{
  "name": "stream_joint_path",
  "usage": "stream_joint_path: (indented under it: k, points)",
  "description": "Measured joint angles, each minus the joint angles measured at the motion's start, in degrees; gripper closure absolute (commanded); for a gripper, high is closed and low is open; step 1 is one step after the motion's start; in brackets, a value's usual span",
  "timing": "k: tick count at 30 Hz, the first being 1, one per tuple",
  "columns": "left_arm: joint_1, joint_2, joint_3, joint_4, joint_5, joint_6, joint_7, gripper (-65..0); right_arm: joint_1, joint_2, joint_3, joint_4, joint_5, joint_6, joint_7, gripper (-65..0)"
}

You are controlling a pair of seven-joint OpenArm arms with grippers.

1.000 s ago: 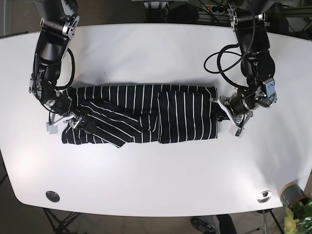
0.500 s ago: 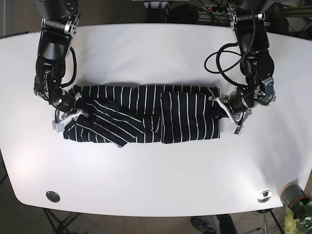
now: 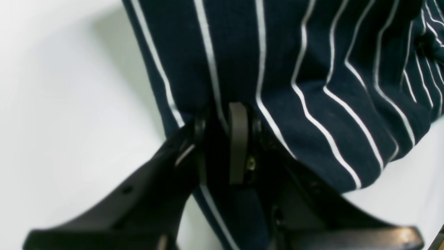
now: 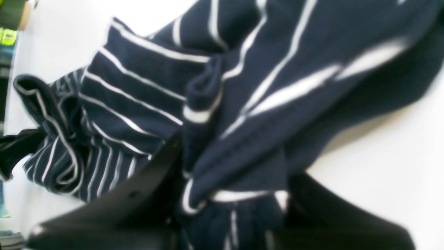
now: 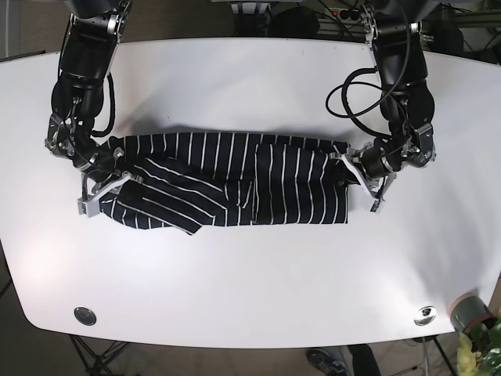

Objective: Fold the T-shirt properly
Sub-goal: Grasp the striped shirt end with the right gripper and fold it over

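Each pincer, left (image 3: 222,139) and right (image 4: 232,194), clamps the soft, rumpled striped T-shirt (image 5: 235,180).

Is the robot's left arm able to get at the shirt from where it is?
Yes, it seems so: the left gripper is already shut on the shirt at its edge, with nothing between them.
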Motion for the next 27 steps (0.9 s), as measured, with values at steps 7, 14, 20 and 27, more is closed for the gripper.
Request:
stream_joint_path:
  k: [7, 14, 20, 27]
  points:
    - [0.02, 0.37, 0.11, -0.02, -0.33, -0.02, 0.02, -6.7, -0.28, -0.15, 0.09, 14.62, 0.50, -5.18, -6.56, -2.4]
    - [0.04, 0.37, 0.09, -0.04, -0.35, 0.35, 0.02, -6.8, -2.29, -2.84, -2.73, 23.89, 0.61, -10.14, -6.78, -2.4]
    - [-0.04, 0.22, 2.56, -0.02, -0.74, 2.91, -0.22, -6.8, -3.26, -5.81, -9.73, 26.73, 0.35, -12.44, -7.08, -2.4]
    - [0.04, 1.16, 4.35, 0.11, -1.07, 3.08, -0.42, -6.8, -3.93, -11.43, -15.08, 28.41, 0.26, -13.00, -6.97, -2.4]
